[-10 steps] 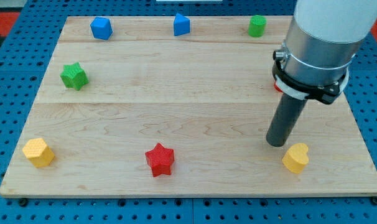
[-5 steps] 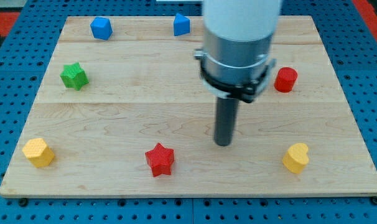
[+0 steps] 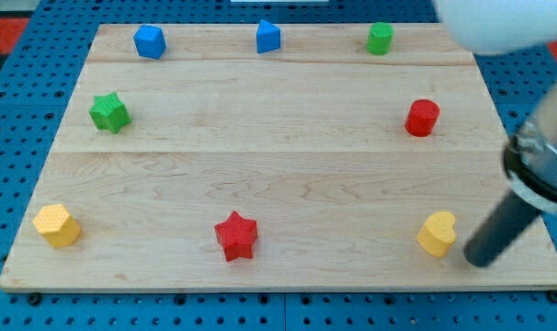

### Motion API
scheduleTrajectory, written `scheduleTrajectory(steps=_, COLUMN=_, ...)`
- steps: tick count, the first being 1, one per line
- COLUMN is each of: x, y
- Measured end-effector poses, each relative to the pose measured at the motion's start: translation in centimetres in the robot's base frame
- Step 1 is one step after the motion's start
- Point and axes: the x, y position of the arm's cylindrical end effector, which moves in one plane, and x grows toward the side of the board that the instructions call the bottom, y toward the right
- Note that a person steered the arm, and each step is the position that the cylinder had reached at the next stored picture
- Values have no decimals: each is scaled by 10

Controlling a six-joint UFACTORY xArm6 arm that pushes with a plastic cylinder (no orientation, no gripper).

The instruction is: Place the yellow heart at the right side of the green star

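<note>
The yellow heart (image 3: 437, 233) lies near the board's bottom right. The green star (image 3: 108, 112) lies at the view's left, in the upper half of the board. My tip (image 3: 481, 259) rests on the board just right of and slightly below the yellow heart, a small gap apart from it. The rod slants up to the view's right toward the arm body.
A red star (image 3: 236, 235) lies at bottom centre. A yellow block (image 3: 56, 225) lies at bottom left. Two blue blocks (image 3: 149, 41) (image 3: 268, 37) and a green cylinder (image 3: 380, 39) line the top edge. A red cylinder (image 3: 423, 118) lies at the right. The wooden board (image 3: 278, 156) sits on a blue pegboard.
My tip swung from left of the yellow heart toward the board's middle, then back across to the heart's right side. No block has moved.
</note>
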Motion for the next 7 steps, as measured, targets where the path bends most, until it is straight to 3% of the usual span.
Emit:
scheduleTrajectory(steps=1, x=-40, y=-47)
scheduleTrajectory(steps=2, x=-22, y=-100)
scheduleTrajectory(steps=3, x=-21, y=-63)
scheduleTrajectory(steps=4, x=9, y=-90)
scheduleTrajectory(steps=7, x=-35, y=-228)
